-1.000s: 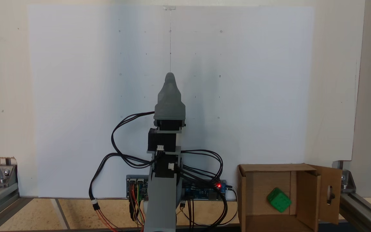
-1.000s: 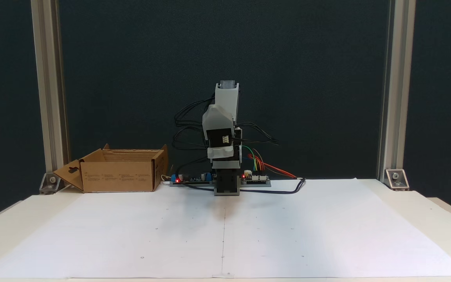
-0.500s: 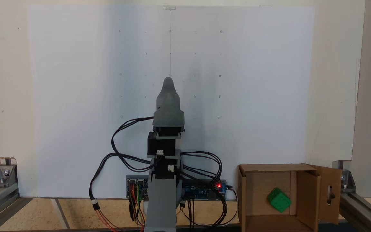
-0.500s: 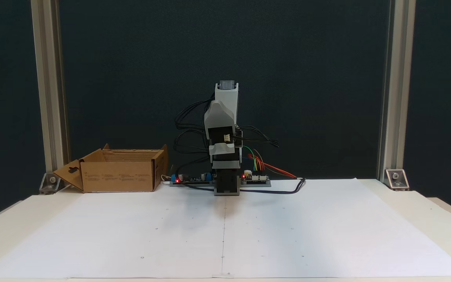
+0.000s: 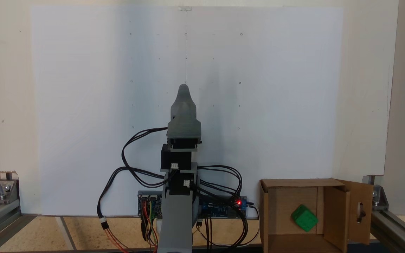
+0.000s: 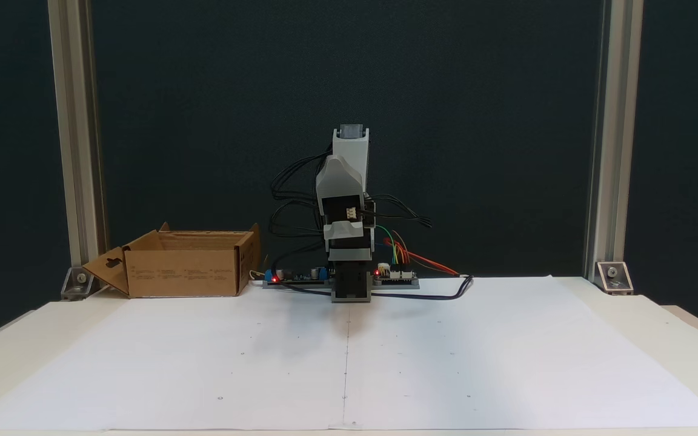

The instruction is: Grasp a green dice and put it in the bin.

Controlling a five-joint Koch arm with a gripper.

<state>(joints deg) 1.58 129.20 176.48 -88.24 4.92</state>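
Green dice (image 5: 304, 218) is seen lying inside the bin (image 5: 290, 196), on its cardboard floor close to an inner flap, with a pipped face turned up and tilted. In that fixed view from above, the bin sits at the lower right, and its side flap (image 5: 360, 211) with a slot-shaped handle hole is folded outward. Beside the bin, circuit boards (image 5: 223, 207) with a lit red light and looped black cables (image 5: 132, 168) are grouped around the arm's base. Farther out, the gripper (image 5: 185, 89) is held over the white paper sheet (image 5: 83, 105), well apart from the bin; only one grey tip is shown, so whether the jaws are spread or pressed together cannot be told. In the other fixed view, the folded arm (image 6: 349, 181) is shown upright, with the bin (image 6: 182, 272) at its left.
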